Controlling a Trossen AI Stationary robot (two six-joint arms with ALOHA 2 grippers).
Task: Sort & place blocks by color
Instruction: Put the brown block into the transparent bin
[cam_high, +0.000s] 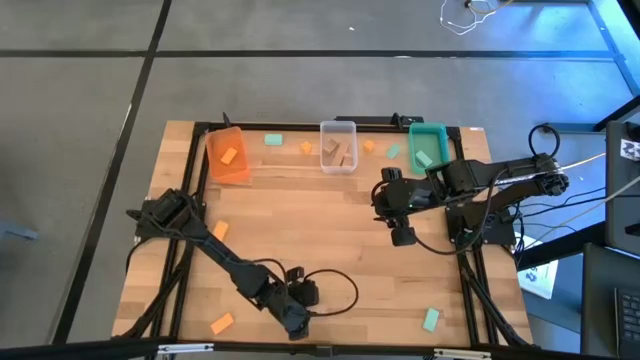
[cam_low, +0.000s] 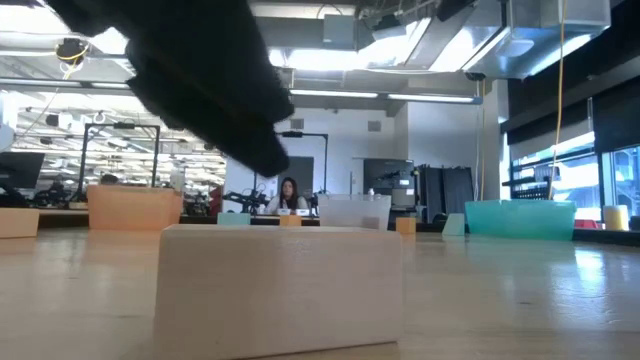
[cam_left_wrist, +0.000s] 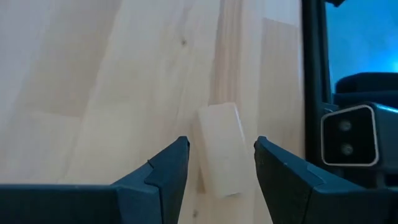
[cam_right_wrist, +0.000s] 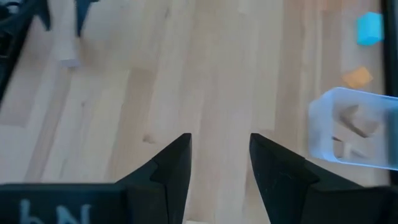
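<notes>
Wood block at 6 o'clock sat between left tool fingers, spread, ungripped. Right tool spread, empty, mid-tabletop. Bins part-filled; several blocks left loose.

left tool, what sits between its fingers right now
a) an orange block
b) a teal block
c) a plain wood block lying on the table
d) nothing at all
c: in the left wrist view the left tool has its fingers spread on either side of a plain wood block that lies on the table, not yet clamped.
</notes>
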